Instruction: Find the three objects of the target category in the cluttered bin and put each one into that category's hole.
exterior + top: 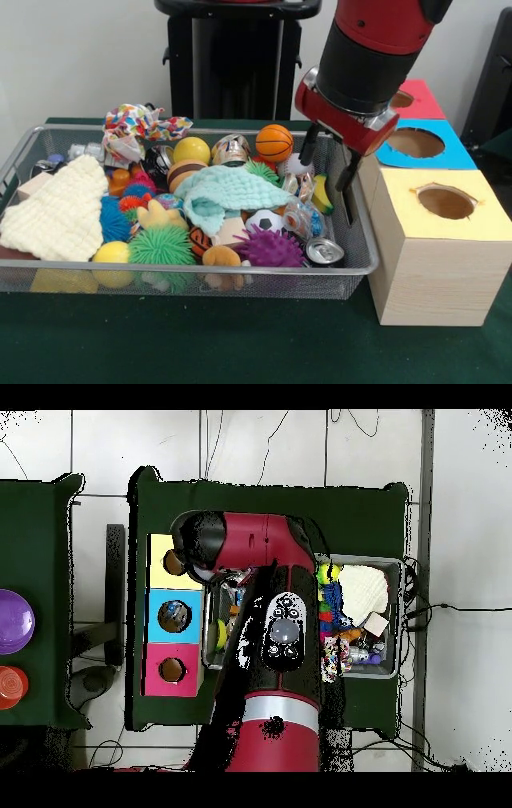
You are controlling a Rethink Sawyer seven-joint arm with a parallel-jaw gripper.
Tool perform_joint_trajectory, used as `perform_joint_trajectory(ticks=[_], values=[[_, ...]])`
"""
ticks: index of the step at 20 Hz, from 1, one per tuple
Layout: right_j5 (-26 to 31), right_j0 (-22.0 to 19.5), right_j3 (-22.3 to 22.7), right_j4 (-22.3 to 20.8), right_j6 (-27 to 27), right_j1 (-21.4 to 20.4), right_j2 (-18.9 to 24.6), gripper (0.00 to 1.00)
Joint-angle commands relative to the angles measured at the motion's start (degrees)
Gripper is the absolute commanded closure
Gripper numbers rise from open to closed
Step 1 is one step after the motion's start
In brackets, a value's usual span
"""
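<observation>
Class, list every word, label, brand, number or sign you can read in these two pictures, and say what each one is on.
None can be read.
Soda can in the wire bin: no print legible on its top.
Clear wrapper: coloured print too blurred to read.
Patterned cloth: shapes only, no letters.
Yellow box, blue box, red box: no labels visible.

Even, bright indoor light fills the scene. The wire bin casts only a soft shadow on the green cloth beside it. A small can inside the bin glints.
</observation>
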Motion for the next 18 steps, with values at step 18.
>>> perform_joint_trajectory(ticks=[18], values=[[-7.2,8.7,12.0,6.2,32.9,0.4,-15.2,0.0]])
